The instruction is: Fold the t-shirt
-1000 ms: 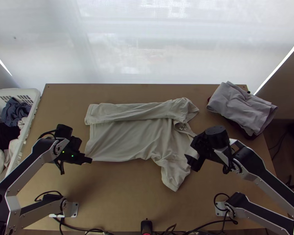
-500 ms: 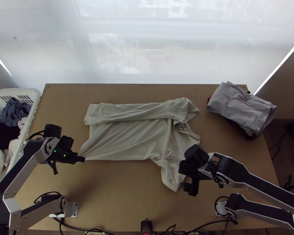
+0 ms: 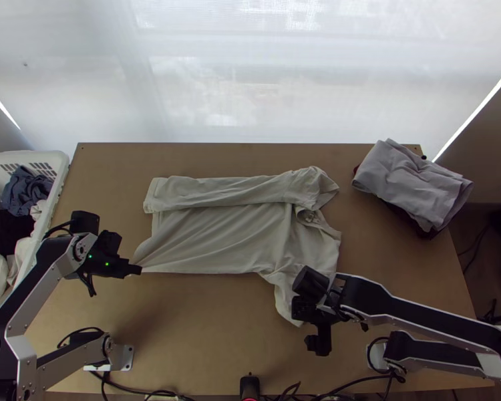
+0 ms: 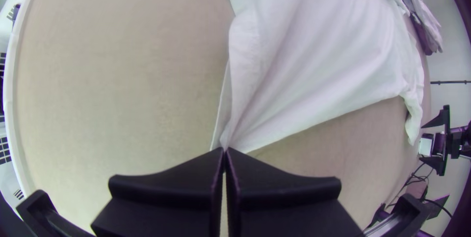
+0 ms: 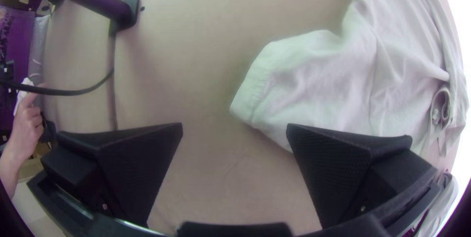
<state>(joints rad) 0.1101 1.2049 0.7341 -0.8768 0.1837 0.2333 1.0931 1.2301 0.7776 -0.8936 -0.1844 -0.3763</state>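
So the left gripper (image 3: pixel 137 270) is pinching the t-shirt's (image 3: pixel 217 234) hem corner, the right gripper (image 3: pixel 318 343) is gaping empty, partly hiding a sleeve (image 3: pixel 283 303) beside bare tabletop (image 3: pixel 204 334).

Light wooden table (image 3: pixel 204 327), pale backlit screen (image 3: pixel 250 80), dark floor (image 3: pixel 477 271)

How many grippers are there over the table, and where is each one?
2. The left gripper is shut on the near left corner of the t-shirt; the right gripper is open beside the end of the near sleeve.
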